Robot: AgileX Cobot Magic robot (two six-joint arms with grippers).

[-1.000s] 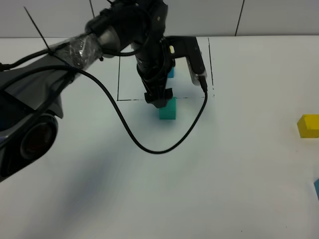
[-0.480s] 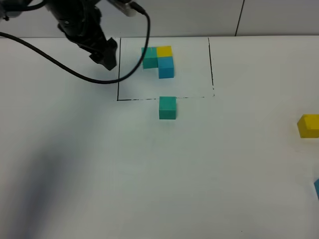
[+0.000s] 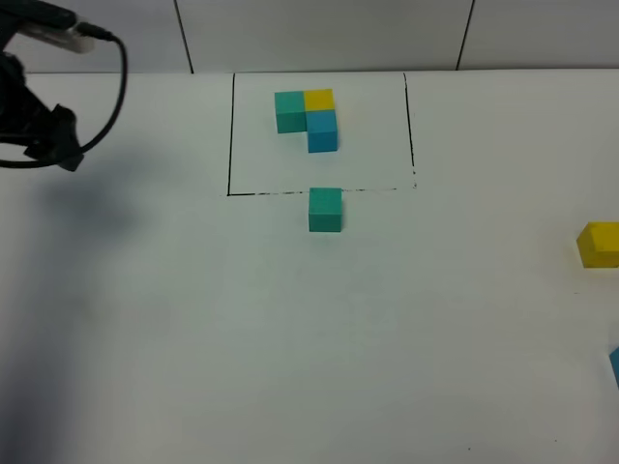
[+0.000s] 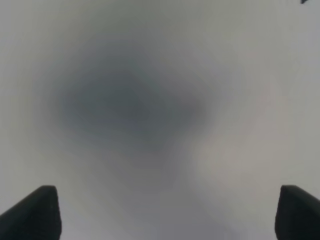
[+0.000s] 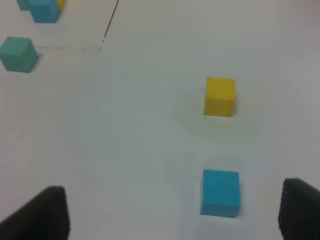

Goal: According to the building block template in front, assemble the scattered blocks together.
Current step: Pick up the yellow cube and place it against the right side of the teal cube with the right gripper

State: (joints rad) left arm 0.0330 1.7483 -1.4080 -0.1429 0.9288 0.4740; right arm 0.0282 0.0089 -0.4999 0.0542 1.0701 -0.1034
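The template (image 3: 307,120) is a teal, yellow and blue L inside a black drawn rectangle at the back; its edge shows in the right wrist view (image 5: 44,10). The loose teal cube (image 3: 325,210) (image 5: 18,54) sits just in front of the frame's front line. The loose yellow cube (image 3: 599,244) (image 5: 220,96) is at the far right. The loose blue cube (image 3: 615,365) (image 5: 220,193) lies at the right edge, nearer the front. My left gripper (image 3: 58,147) (image 4: 167,212) is open and empty at the far left. My right gripper (image 5: 172,210) is open and empty, held still well above the table.
The white table (image 3: 290,329) spans the view, with a grey tiled wall (image 3: 319,34) behind it. The left arm's black cable (image 3: 114,87) hangs at the far left. The left wrist view shows only blurred table.
My left arm has let go of the teal cube in front of the frame and has swung away to the far left. The cubes have not moved since.
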